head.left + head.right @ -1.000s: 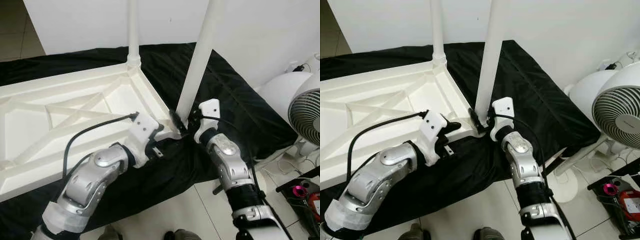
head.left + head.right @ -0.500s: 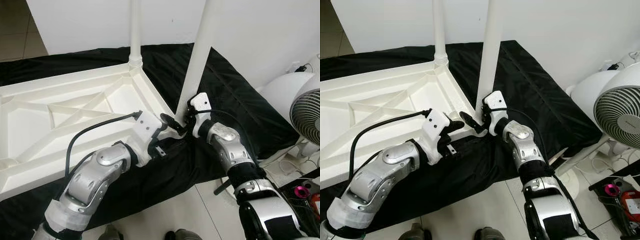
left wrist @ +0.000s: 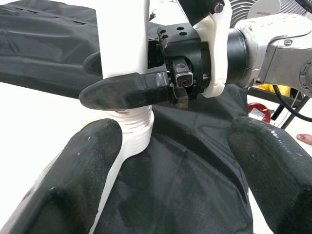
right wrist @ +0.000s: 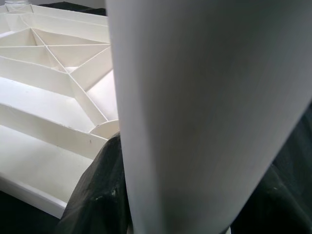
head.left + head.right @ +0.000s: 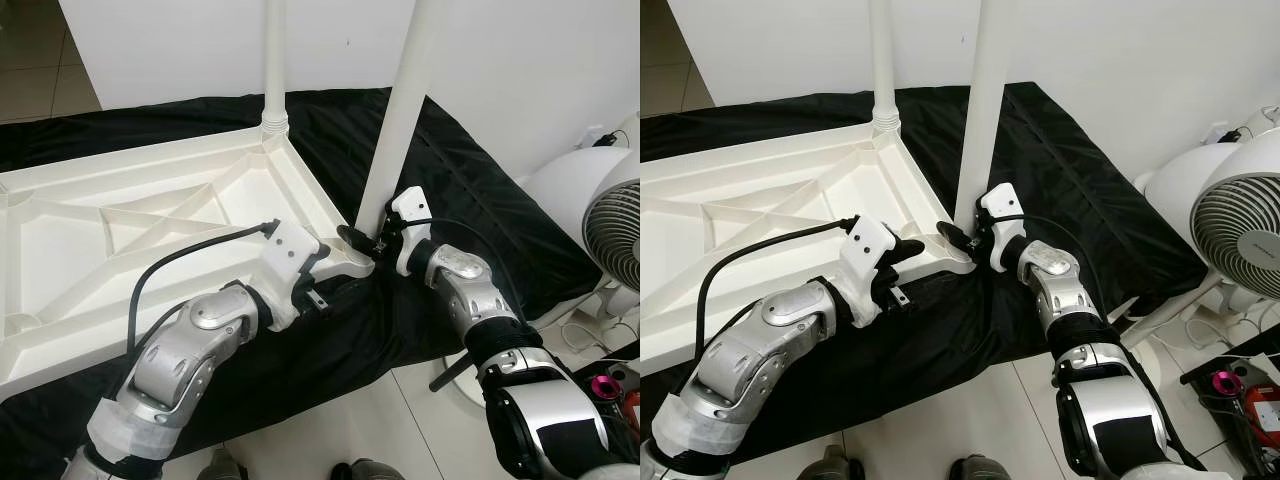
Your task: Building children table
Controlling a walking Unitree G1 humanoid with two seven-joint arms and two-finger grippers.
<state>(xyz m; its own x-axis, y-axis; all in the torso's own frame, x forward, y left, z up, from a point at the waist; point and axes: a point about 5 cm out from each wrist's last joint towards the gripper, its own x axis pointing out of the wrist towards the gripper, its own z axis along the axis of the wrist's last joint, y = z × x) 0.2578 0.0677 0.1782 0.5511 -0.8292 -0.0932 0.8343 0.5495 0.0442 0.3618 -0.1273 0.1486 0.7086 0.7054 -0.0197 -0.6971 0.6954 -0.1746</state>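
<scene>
A white children's tabletop (image 5: pixel 150 230) lies upside down on a black cloth (image 5: pixel 470 170). One white leg (image 5: pixel 274 60) stands upright in its far corner. A second leg (image 5: pixel 400 110) stands at the near right corner socket (image 3: pixel 134 136). My right gripper (image 5: pixel 362 240) is shut on the base of this near leg, with one black finger (image 3: pixel 126 90) across the front and the other behind. The leg (image 4: pixel 204 112) looms close in the right wrist view. My left gripper (image 3: pixel 180 161) is open, just short of the same corner and not touching it.
A white standing fan (image 5: pixel 615 220) is close on the right, beside my right elbow. A pink item (image 5: pixel 605 385) sits on a black rack at the lower right. A white wall rises behind the cloth. A person's fingertip (image 3: pixel 304 139) shows in the left wrist view.
My right wrist has turned around the base of the near leg while staying on it, and the forearm has swung. The left arm has hardly moved.
</scene>
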